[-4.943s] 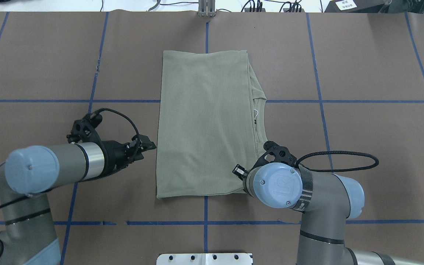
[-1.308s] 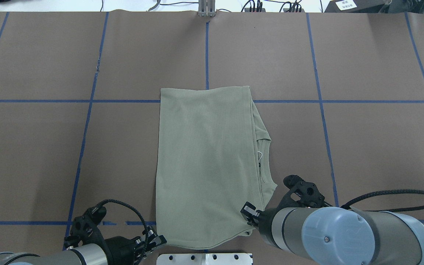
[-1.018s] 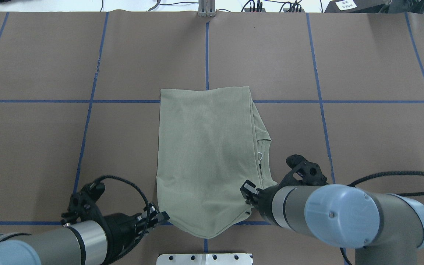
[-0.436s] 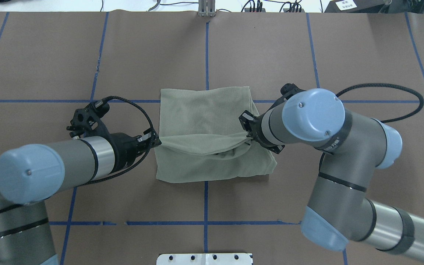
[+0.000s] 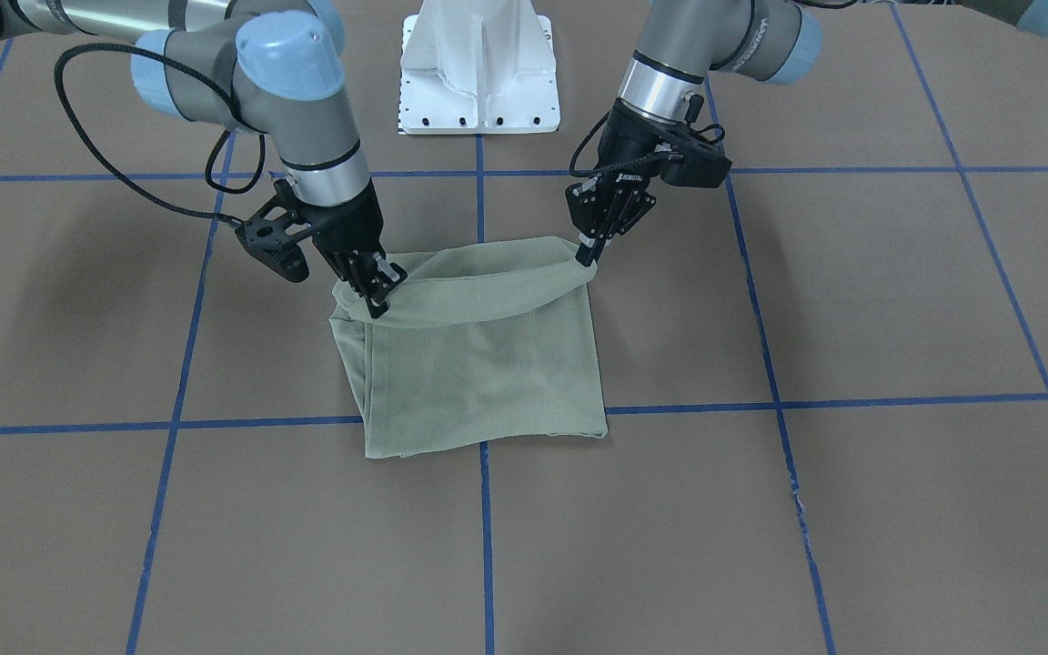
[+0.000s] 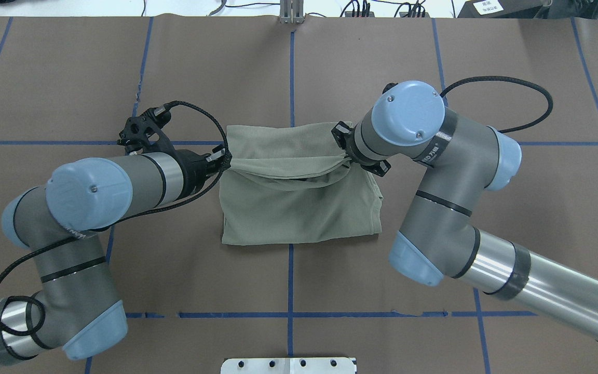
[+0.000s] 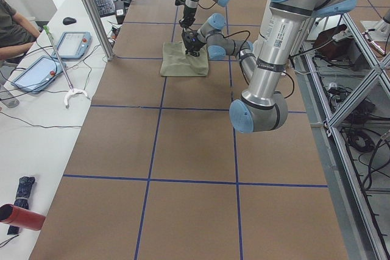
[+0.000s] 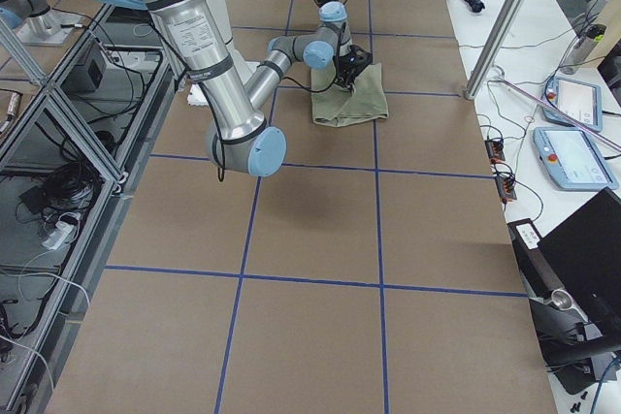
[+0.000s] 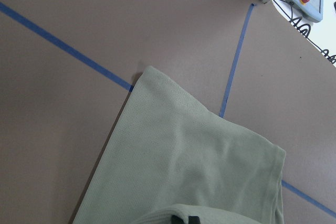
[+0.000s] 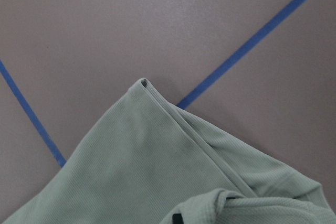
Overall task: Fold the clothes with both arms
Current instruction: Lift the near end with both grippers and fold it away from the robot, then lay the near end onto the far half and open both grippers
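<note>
**A:** What does this fold need to come out well?

**B:** The sage-green long-sleeved knit shirt (image 6: pixel 299 218) lies in the middle of the brown paper-covered tabletop (image 6: pixel 486 78), well away from every edge. One end is lifted over the rest. The black two-finger left gripper (image 6: pixel 223 158) is pinched tight on one lifted corner. The black two-finger right gripper (image 6: pixel 348 151) is pinched just as tight on the other. The cloth sags between them, so I'd draw the two corners slightly apart to take up the slack. Then I'd move both at the same height and pace toward the far edge of the tabletop. The lifted end should be laid square on the shirt's far edge before either gripper lets go.

**A:** What could spoil it?

**B:** One side leading the other, I think, because that would skew the crease.

**A:** And how are the arms set?

**B:** The grey-and-silver left arm (image 6: pixel 91 192) has its elbow bent and its forearm runs nearly level toward the shirt. The grey-and-silver right arm (image 6: pixel 434 208) is folded sharply at the elbow, with its wrist above the shirt's right side. Both grippers tilt downward and inward.
</note>
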Available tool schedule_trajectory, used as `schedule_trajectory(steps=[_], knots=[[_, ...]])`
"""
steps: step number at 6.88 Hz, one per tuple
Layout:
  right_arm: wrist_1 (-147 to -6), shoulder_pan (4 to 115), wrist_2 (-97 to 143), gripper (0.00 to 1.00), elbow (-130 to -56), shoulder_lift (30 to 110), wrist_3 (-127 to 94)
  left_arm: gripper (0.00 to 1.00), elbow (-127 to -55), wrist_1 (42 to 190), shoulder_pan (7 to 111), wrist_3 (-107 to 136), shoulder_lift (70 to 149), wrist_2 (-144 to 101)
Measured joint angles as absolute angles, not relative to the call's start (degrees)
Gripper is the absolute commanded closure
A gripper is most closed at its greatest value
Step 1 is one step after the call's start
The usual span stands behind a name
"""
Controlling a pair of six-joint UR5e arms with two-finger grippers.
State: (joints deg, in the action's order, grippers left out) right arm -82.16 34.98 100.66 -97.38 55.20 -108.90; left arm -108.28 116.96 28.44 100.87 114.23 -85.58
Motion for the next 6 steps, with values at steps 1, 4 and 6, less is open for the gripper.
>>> schedule_trajectory(steps=[1, 4, 6], knots=[[-78.7, 36.1, 101.3, 1.00, -92.8, 53.8, -108.4, 1.00, -104.5, 119.4, 29.4, 99.7, 115.3, -85.6], [-75.9, 37.6, 102.2, 0.01, -84.8, 50.5, -104.9, 0.64, -94.8, 123.5, 32.2, 96.0, 119.0, -85.6], [-72.5, 40.9, 103.1, 0.00, -74.9, 46.6, -96.4, 0.53, -84.2, 129.8, 36.9, 89.2, 122.8, -85.5]])
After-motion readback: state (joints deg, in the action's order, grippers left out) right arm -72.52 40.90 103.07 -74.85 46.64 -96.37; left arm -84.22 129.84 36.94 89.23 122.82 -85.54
